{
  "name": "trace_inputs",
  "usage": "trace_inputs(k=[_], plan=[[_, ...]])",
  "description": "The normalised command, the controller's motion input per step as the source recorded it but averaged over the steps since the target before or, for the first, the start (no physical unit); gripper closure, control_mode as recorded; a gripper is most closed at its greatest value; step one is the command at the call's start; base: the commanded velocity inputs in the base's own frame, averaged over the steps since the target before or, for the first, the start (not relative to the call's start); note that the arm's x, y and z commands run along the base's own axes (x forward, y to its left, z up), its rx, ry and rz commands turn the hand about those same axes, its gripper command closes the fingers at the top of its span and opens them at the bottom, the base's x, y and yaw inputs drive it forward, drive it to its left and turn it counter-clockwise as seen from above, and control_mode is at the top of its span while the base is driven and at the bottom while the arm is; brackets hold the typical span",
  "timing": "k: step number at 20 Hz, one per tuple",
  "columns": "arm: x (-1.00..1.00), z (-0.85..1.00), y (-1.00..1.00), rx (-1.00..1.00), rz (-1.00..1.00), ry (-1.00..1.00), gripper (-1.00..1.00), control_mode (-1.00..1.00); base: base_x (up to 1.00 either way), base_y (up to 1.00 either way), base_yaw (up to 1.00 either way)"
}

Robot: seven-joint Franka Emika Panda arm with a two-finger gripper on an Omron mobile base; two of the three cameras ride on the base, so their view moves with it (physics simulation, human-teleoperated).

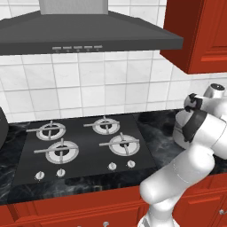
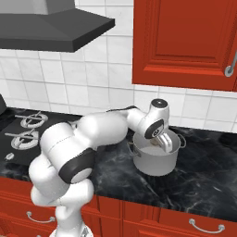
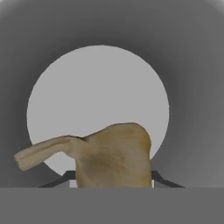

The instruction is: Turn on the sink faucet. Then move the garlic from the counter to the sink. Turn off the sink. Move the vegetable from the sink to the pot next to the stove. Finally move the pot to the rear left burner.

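Garlic sat clamped between my gripper's closed-in jaws, its tan bulb and papery stem hanging over the pale round floor of the pot, with the grey pot wall all around it. My hand reached down inside the pot's mouth, and that pot stood on the black marble counter, well to the right of the stove and near the counter's front edge, all four burners bare.

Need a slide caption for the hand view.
Garlic held in the gripper, directly above the pot floor.
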Motion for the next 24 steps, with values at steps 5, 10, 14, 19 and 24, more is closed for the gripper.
trace_inputs(k=[5, 10, 14, 19, 24], plan=[[0.17, -0.13, -0.03, 0.0, 0.0, 0.0, 1.0, -1.0, 0.0, 0.0, 0.0], [0.16, -0.15, -0.02, 0.0, 0.0, 0.0, 1.0, -1.0, 0.0, 0.0, 0.0], [0.15, -0.14, -0.02, 0.0, 0.0, 0.0, 1.0, -1.0, 0.0, 0.0, 0.0], [0.14, -0.13, -0.03, 0.0, 0.0, 0.0, 1.0, -1.0, 0.0, 0.0, 0.0], [0.07, -0.14, -0.01, 0.0, 0.0, 0.0, 1.0, -1.0, 0.0, 0.0, 0.0]])
